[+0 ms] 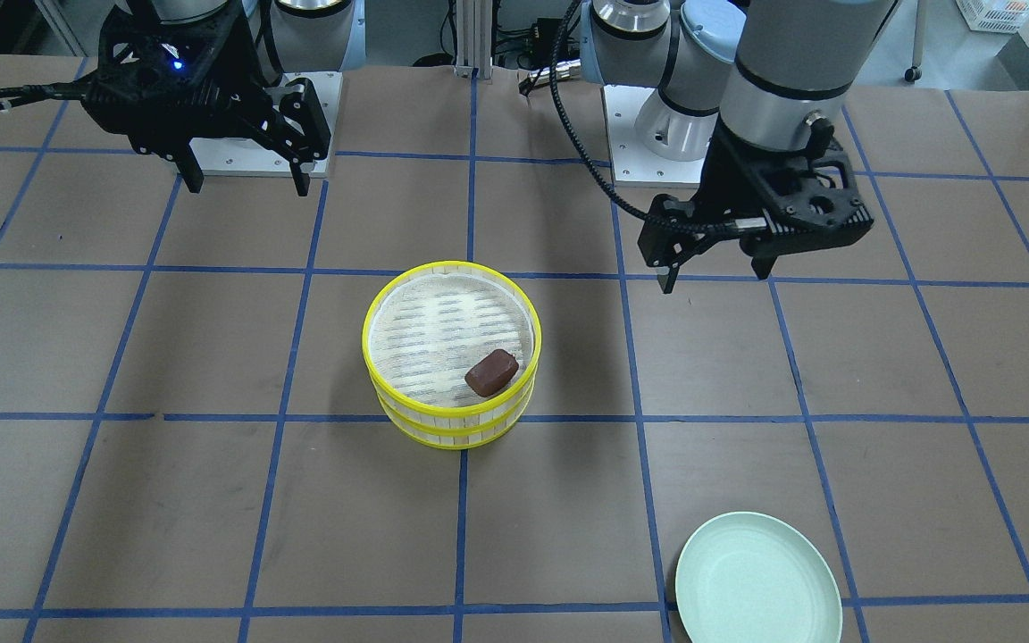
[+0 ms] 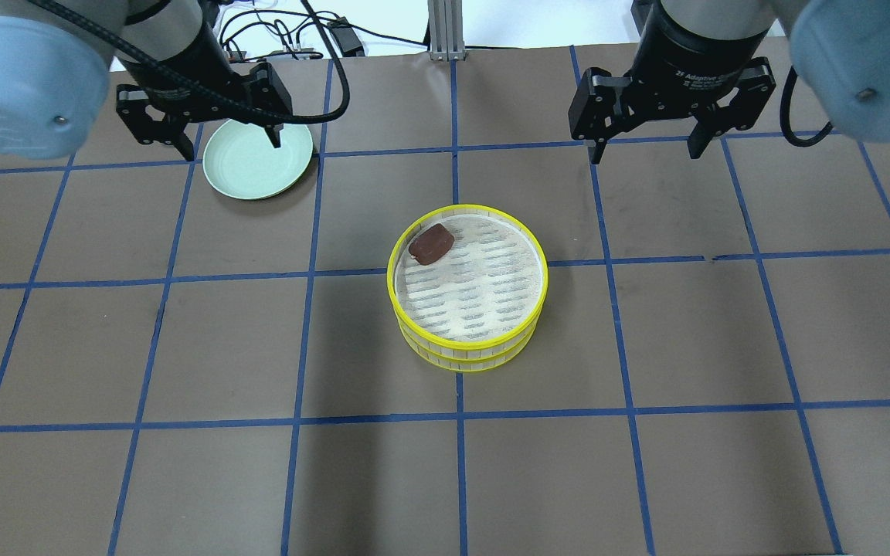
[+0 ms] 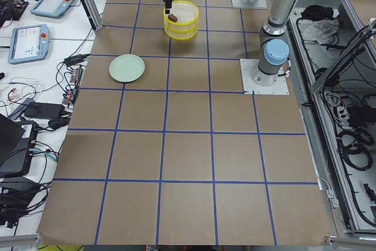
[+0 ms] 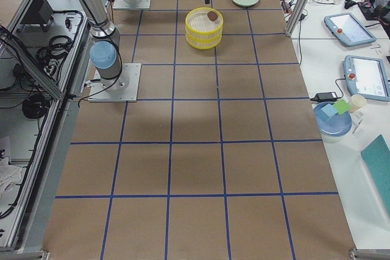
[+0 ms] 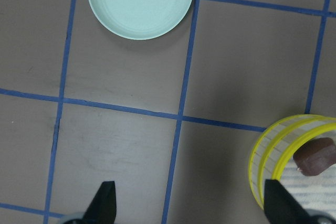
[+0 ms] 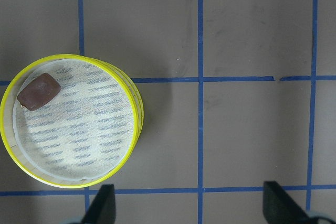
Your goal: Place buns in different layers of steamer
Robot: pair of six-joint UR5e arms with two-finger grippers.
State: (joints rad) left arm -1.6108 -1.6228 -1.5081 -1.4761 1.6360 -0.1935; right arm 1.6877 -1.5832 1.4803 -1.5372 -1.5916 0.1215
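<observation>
Two yellow-rimmed steamer trays are stacked at the table's middle, the upper tray [image 2: 541, 278] on the lower tray [image 2: 464, 363]. The dark reddish-brown bun [image 2: 431, 244] lies on the upper tray's woven floor near its rim; it also shows in the front view [image 1: 491, 372] and the right wrist view [image 6: 39, 91]. The pale cream bun is hidden. My left gripper [image 2: 232, 149] is open and empty, raised above bare table and left of the stack. My right gripper [image 2: 646, 156] is open and empty, raised beyond the stack on its right.
A pale green plate [image 2: 252, 174] lies bare at the far left of the stack, also in the left wrist view [image 5: 140, 1]. Brown table cover with blue grid tape. Tablets and cables lie beyond the table's far edge in the side views.
</observation>
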